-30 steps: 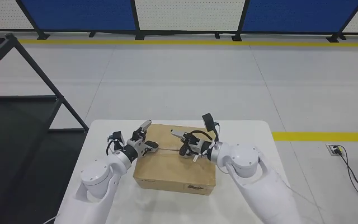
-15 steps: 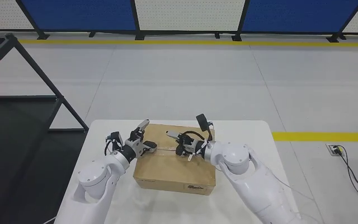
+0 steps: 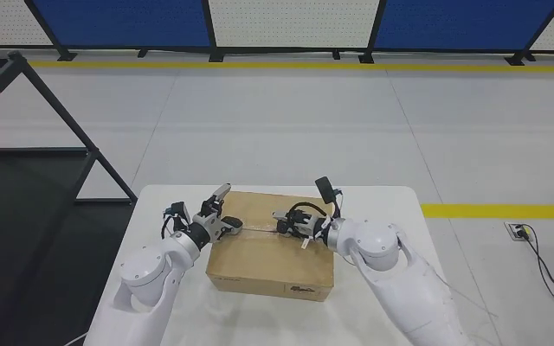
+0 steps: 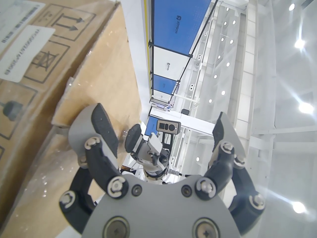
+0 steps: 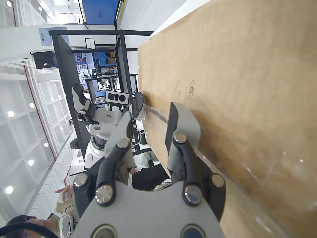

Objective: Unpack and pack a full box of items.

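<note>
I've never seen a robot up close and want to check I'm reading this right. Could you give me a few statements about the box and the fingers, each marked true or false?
1. The box is closed. True.
2. The box stands on the floor. False: it stands on the white table.
3. The left fingers are shut. False: they are spread apart, with nothing between them.
4. The right fingers are at the box's top, by its taped seam. True.
</note>
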You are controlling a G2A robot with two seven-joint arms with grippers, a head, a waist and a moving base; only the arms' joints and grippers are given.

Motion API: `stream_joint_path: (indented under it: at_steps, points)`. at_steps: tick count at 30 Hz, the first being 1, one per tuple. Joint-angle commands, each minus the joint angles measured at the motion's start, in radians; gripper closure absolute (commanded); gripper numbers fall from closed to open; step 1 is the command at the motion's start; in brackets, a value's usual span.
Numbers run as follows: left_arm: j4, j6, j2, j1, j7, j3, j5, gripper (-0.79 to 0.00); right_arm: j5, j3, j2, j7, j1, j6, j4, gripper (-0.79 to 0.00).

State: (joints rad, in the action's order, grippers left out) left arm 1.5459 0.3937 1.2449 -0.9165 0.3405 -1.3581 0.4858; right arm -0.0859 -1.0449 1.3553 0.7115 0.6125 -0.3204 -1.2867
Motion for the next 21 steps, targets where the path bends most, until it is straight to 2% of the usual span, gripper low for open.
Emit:
stream_joint_path:
  at_steps: [1,21]
  points:
    - [0.001,0.001,0.0,0.0,0.0,0.0,0.001,-0.785,0.018,-0.007,-0.004,0.008,0.004,-0.018,-0.009,0.0]
    - [-0.006,0.005,-0.001,0.007,-0.008,0.003,0.003,-0.785,0.112,-0.139,-0.054,0.009,0.115,-0.116,-0.106,0.0]
